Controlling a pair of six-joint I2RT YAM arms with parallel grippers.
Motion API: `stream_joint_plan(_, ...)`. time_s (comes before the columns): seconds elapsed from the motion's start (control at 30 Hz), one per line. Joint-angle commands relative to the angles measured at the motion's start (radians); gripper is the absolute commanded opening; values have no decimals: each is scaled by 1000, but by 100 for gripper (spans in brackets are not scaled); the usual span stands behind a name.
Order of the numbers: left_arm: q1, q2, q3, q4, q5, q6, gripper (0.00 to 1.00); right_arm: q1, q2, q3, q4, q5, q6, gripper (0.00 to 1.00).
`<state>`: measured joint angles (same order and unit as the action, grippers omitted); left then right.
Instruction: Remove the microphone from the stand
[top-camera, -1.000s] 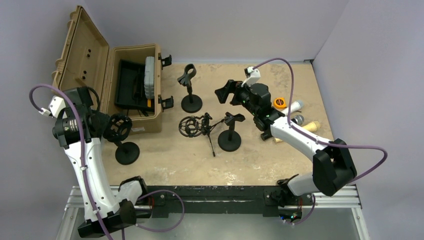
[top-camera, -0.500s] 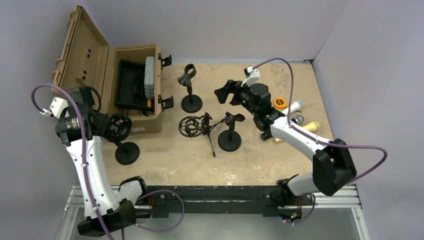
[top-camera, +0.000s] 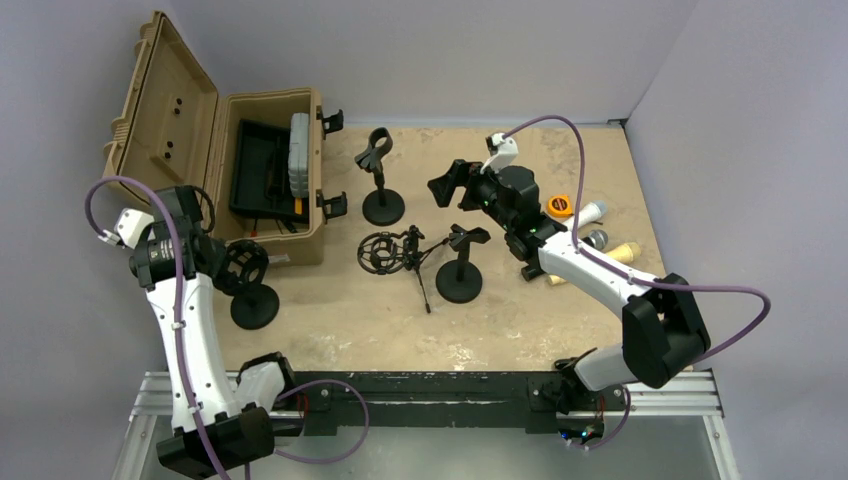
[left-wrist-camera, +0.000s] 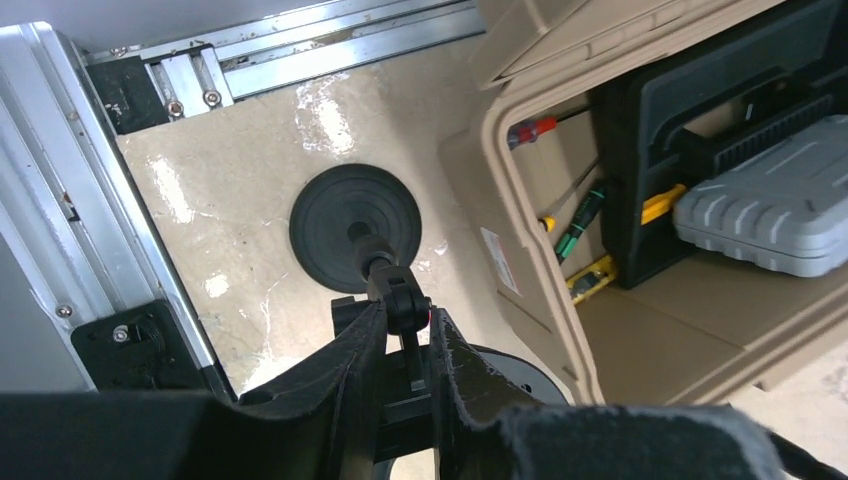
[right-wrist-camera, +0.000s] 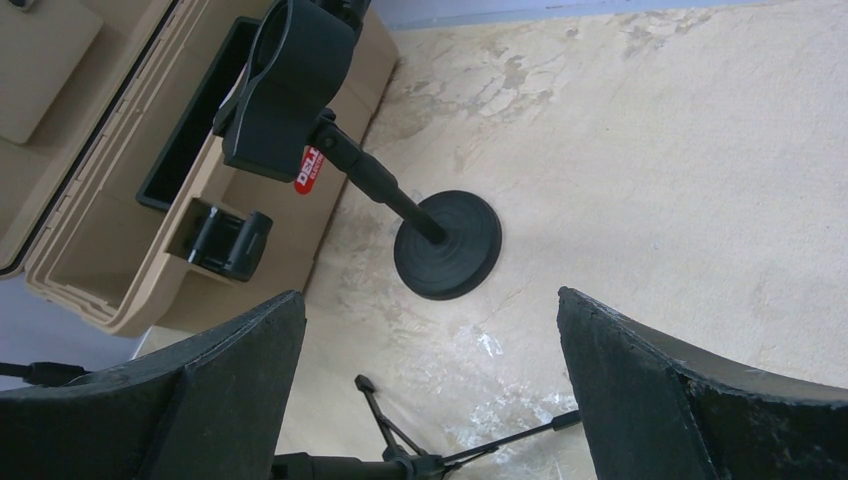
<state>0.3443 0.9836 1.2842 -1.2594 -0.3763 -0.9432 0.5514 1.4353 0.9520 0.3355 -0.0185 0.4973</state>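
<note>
Stand (left-wrist-camera: 356, 228) | left end effector (left-wrist-camera: 405, 320) clamped on it | right end effector (right-wrist-camera: 430, 300) spread

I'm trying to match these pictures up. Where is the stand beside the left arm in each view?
Top external: the stand is at lower left, just in front of the case.
Left wrist: centre, its round base seen from above, with the left gripper shut on its top.
Right wrist: not in it; the other stand shows there.
Shared landmark: the tan case, at upper left in top external, on the right in left wrist, and on the left in right wrist.
</note>
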Motion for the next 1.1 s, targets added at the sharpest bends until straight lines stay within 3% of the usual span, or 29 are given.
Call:
stream_joint_plan(0.0, -4, 17, -101, -73, -14, -9, 22, 5, -4, 43, 36, -5, -12, 95)
stream_joint_plan(0.33, -7, 28, -246, 37, -66, 2, 22, 5, 14, 35, 50, -15, -9, 95)
stream_joint_plan(0.47, -11, -23, -184, 35, -130, 35, 32, 5, 16, 29, 57, -17, -9, 95)
stream_joint_plan(0.6, -13, -43, -83, 24, -104, 95, 42, 5, 7, 31, 63, -17, -11, 95)
stream_joint_plan(0.9, -27, -86, 73, 167, 173, 317, 74, 5, -70, 51, 27, 46, -76, 95)
stream_joint_plan(1.0, -28, -104, 106, 215, 344, 346, 77, 5, -111, 49, 11, 85, -105, 95)
stream_joint_plan(1.07, -27, -115, 108, 275, 534, 367, 81, 5, -146, 45, 3, 109, -122, 95)
